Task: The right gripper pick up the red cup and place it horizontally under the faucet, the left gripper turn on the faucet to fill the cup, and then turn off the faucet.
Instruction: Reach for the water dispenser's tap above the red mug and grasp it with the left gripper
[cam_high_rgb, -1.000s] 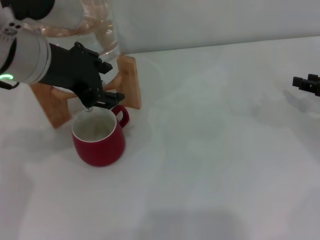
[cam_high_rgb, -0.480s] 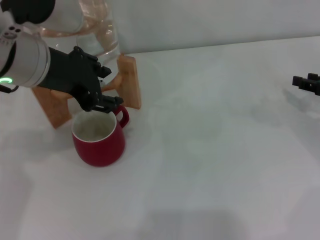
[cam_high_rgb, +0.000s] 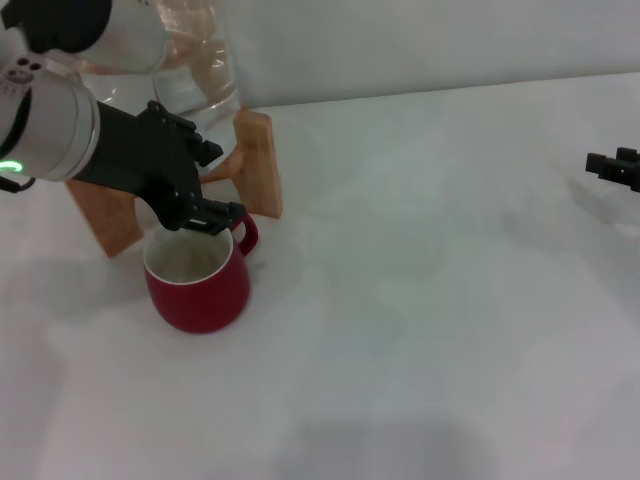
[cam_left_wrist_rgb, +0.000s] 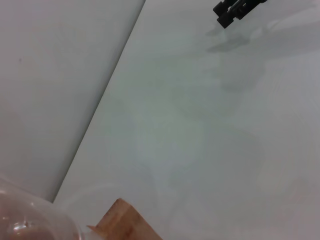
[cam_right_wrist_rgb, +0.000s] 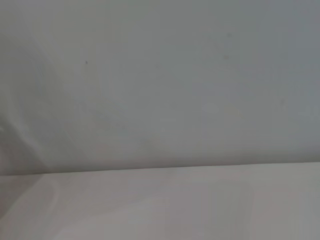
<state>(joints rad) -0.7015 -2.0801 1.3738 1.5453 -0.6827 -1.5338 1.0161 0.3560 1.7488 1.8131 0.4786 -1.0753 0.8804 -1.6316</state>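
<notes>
The red cup (cam_high_rgb: 197, 278) is standing upright on the white tabletop (cam_high_rgb: 430, 300) at the near left, its white inside facing up and its small loop handle pointing right and away from us. We are seeing the left end effector (cam_high_rgb: 208, 215) hovering just over the cup's far rim, its black fingers reaching in from the left on the thick white-grey arm (the green light is glowing at that arm's left edge). Those fingers are partly open; whether they are touching the faucet we cannot tell, since the faucet itself is hiding behind them. Just behind the cup, the wooden stand (cam_high_rgb: 258, 160) is carrying the glass jar (cam_high_rgb: 195, 60). The right end effector (cam_high_rgb: 612, 166) is sitting idle at the far right edge, well apart from the cup; its finger state is not readable.
</notes>
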